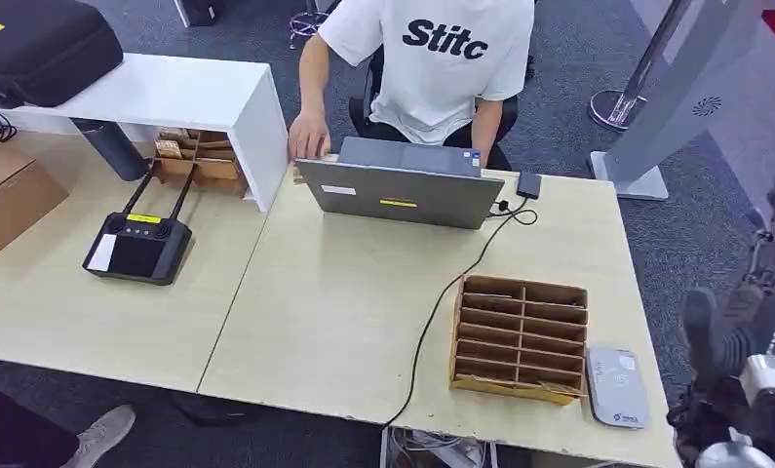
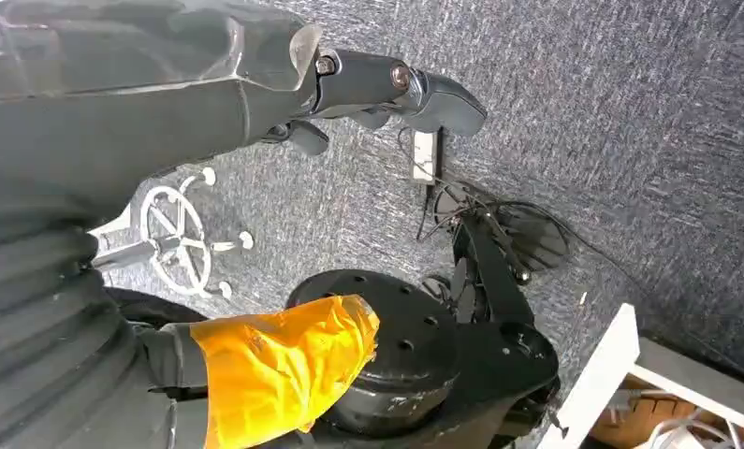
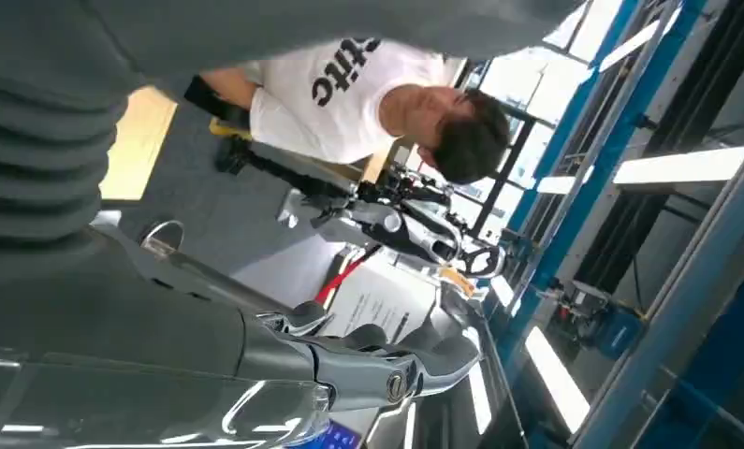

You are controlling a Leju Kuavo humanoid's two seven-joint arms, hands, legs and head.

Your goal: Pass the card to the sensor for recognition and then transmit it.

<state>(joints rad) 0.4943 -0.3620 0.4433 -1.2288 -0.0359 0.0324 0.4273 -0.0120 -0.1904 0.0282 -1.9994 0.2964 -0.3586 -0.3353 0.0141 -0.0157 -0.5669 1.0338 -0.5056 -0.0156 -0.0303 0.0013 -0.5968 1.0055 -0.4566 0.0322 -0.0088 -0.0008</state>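
A grey flat sensor pad (image 1: pixel 617 387) lies near the table's front right corner, beside a wooden slotted card box (image 1: pixel 521 336) whose slots look empty. I cannot make out a card. My right hand (image 1: pixel 724 336) hangs off the table's right edge, level with the box; in the right wrist view its fingers (image 3: pixel 386 369) stretch out with nothing in them. My left hand (image 2: pixel 386 89) hangs over grey carpet, fingers extended and holding nothing.
A person in a white T-shirt (image 1: pixel 442 58) sits behind an open laptop (image 1: pixel 403 190) at the far edge. A black cable (image 1: pixel 442 302) crosses the table. A controller (image 1: pixel 137 244), a cardboard box (image 1: pixel 8 195) and a white shelf (image 1: pixel 188 97) stand on the left.
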